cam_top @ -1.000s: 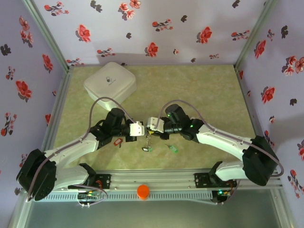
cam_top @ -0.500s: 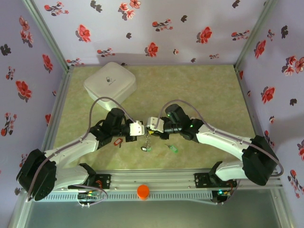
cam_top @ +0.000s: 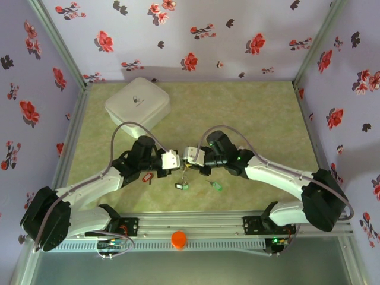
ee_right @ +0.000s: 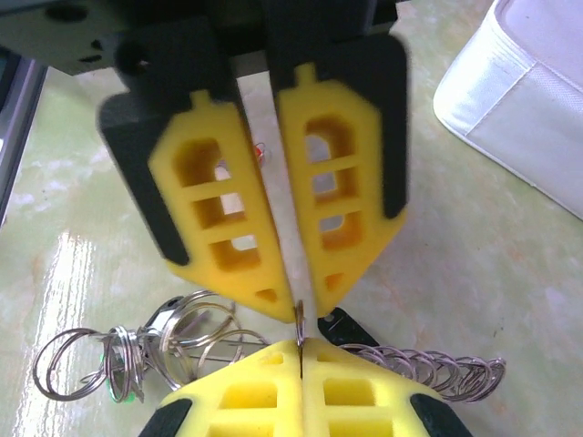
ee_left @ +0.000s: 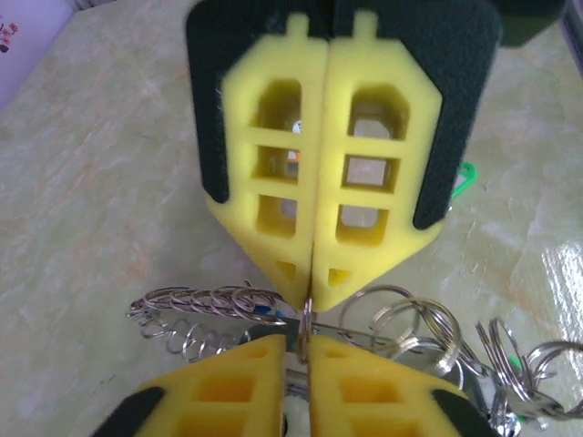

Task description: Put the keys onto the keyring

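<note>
Two tools meet tip to tip near the middle of the tabletop. The right tool has its yellow pads pressed together, pinching the keyring. A thin grey sliver of the hoop shows edge-on at the seam; the rest is hidden behind the pads or lost among other wire. The left tool is slightly spread, with a narrow gap running between its pads. The sliver of keyring stands in that gap at the tips, but whether either pad touches it cannot be told.

In the top view a bunch of keys sits at 6 o'clock from the meeting point, too small to tell whether it hangs or lies flat. In the left wrist view the bunch is at 4 o'clock, cut off by the frame corner behind a tangle of split rings, so single keys cannot be counted. A coil of small rings lies at 8 o'clock of the pinch, one end hidden by the pads.

A green-tagged key lies apart at 4 o'clock. A red-tagged key at 8 o'clock is in plain view beside the left arm. A white box sits well apart at 11 o'clock.
</note>
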